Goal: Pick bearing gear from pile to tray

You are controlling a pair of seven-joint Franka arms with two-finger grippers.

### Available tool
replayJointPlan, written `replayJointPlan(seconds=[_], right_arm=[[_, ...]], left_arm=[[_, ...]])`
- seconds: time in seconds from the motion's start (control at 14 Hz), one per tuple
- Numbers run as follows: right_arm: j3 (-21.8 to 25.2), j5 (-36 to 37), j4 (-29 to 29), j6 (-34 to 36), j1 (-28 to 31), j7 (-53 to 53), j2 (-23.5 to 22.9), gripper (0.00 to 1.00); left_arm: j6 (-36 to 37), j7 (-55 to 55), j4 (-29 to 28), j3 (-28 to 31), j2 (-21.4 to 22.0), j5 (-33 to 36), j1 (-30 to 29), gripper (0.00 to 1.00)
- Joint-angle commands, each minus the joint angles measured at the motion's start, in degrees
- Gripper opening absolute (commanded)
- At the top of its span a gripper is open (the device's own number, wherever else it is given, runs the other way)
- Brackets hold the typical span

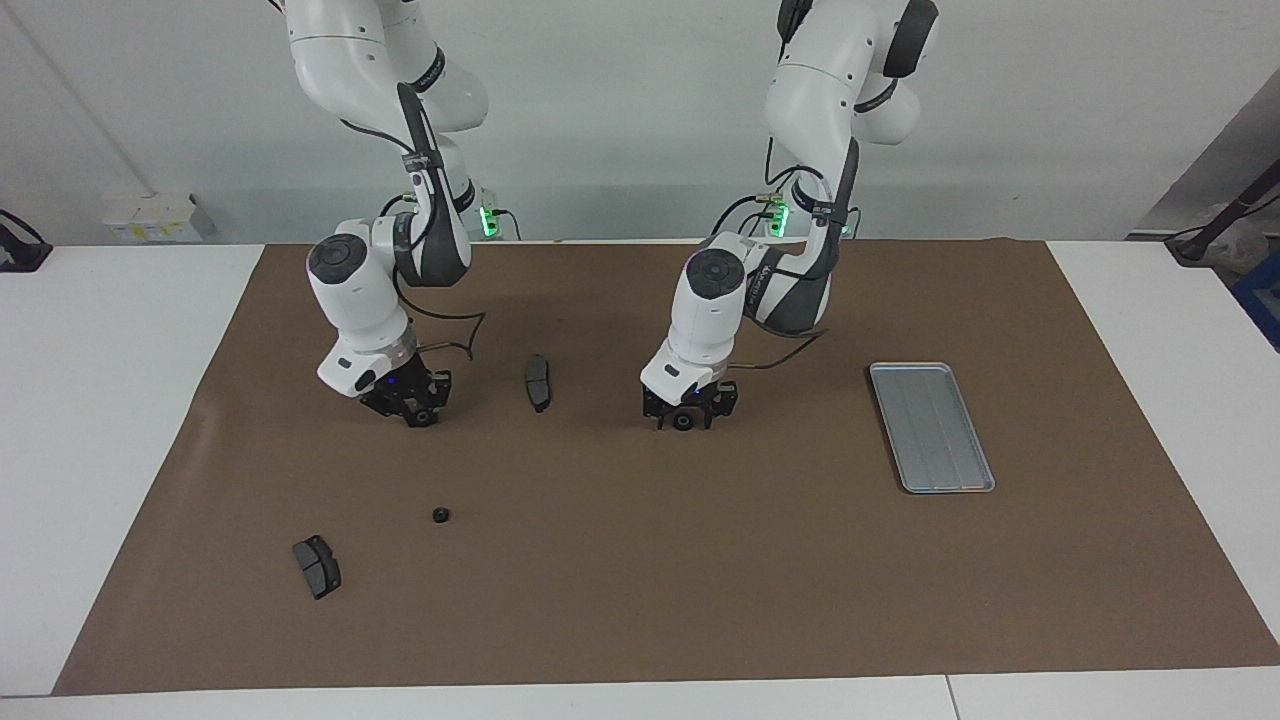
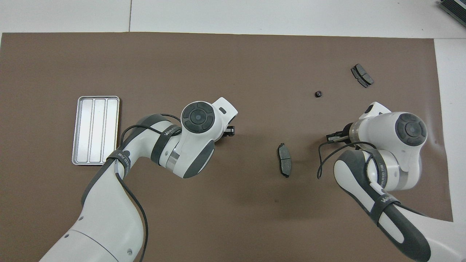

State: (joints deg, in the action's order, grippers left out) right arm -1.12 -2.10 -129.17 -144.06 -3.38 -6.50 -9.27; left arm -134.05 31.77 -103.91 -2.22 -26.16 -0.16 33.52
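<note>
both arms are down on the counter's brown mat, mid-pick. left gripper [image 1: 686, 419] straddles a gear [image 1: 684, 422]; right gripper [image 1: 414, 412] looks clenched on another. next: lift, carry to the tray [image 1: 931, 427] near the left arm's edge.

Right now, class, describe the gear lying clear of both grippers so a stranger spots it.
Start at the brown mat, right arm's end. Farther from the robots than the right gripper lies a grey brake pad. Beside it, the free gear is tiny and round, not flat.
</note>
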Motion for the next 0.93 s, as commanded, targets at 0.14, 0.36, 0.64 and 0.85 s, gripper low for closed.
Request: replayJointPlan(seconds=[0.14,0.36,0.64,0.85], right_arm=[[-0.4,-1.6,4.1,2.6,-3.1,7.5,-0.1,0.00],[-0.5,-1.6,5.9,4.6,-5.0,10.2,-0.5,0.00],[-0.5,-1.6,10.1,9.4,-7.3,15.6,-0.8,0.00],[-0.5,-1.6,10.3,8.6,-8.6,18.5,-1.1,0.00]], left_arm=[[1.0,-0.1,-2.3,0.7,1.0,-0.6,1.5,0.58],[1.7,-0.1,-2.3,0.7,1.1,-0.7,1.5,0.49],[1.7,-0.1,-2.1,0.7,1.0,-0.7,1.5,0.34],[2.6,-0.2,-0.8,0.8,0.9,-0.7,0.5,0.23]])
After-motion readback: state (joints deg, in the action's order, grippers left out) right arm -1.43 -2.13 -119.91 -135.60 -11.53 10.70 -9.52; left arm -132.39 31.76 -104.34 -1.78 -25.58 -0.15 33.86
